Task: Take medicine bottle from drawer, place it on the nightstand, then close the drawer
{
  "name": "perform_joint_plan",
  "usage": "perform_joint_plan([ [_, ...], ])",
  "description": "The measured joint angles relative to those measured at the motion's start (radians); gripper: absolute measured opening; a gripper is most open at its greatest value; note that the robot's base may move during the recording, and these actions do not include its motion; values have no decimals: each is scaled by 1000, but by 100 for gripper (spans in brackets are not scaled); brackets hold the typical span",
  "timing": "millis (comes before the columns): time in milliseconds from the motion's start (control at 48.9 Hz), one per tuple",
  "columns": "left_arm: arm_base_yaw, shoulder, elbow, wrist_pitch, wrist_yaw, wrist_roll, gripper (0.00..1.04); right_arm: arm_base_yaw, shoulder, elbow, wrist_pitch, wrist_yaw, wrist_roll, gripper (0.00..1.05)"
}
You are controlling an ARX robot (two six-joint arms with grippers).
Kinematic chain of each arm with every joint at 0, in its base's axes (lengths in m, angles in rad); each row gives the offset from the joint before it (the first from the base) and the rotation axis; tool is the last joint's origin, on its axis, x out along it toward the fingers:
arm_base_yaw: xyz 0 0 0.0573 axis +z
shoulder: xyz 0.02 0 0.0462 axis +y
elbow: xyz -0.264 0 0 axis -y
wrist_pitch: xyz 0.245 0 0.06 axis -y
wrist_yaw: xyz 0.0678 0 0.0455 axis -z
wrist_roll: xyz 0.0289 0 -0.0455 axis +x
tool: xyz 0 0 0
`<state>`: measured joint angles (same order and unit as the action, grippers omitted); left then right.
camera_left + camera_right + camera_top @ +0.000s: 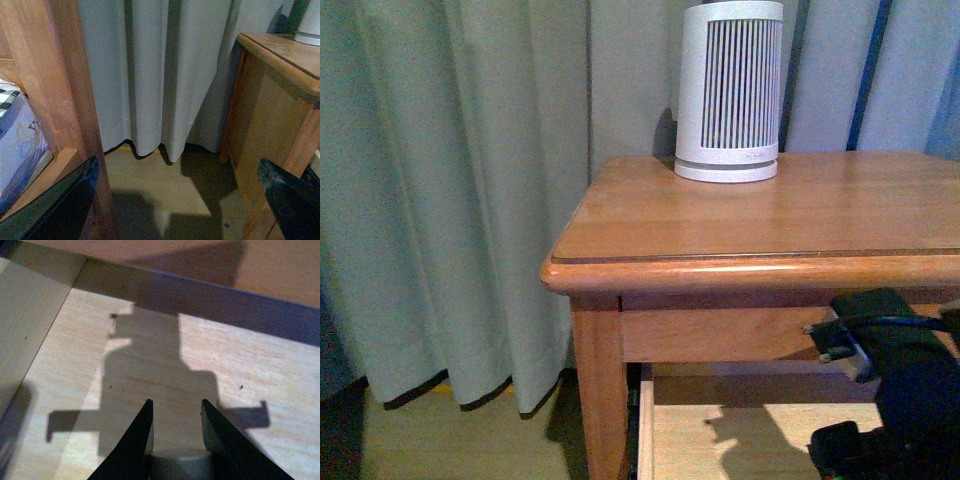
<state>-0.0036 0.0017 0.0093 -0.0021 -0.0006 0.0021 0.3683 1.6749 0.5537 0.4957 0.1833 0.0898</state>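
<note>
Dark right pincer (176, 405) is clamping the tiny white ribbed-capped medicine bottle (180, 460) low inside the open pale-wood drawer (240, 365); left pincer (177, 162) is gaping wide, empty. Lifting, placing on the honey-orange wooden nightstand (720, 225) and closing are remaining.

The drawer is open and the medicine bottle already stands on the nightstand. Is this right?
No. The drawer is open, but the front view shows only a slatted white cylinder on the nightstand; the medicine bottle is in the right gripper.
</note>
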Motion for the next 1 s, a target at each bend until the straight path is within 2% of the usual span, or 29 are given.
perform_joint_plan([
  [204, 0, 0, 0, 0, 0, 0, 98, -14, -383, -79, -278, 28, 35, 26],
  [307, 0, 0, 0, 0, 0, 0, 98, -66, -603, -56, -340, 90, -44, 26],
  [409, 0, 0, 0, 0, 0, 0, 98, -134, -707, 31, -348, 93, -122, 26],
  [634, 0, 0, 0, 0, 0, 0, 98, -309, -581, 263, -297, 18, -176, 26],
  [716, 0, 0, 0, 0, 0, 0, 98, -361, -478, 346, -276, 27, -175, 26],
  [1002, 0, 0, 0, 0, 0, 0, 98, -432, -132, 591, -309, 56, -144, 26],
])
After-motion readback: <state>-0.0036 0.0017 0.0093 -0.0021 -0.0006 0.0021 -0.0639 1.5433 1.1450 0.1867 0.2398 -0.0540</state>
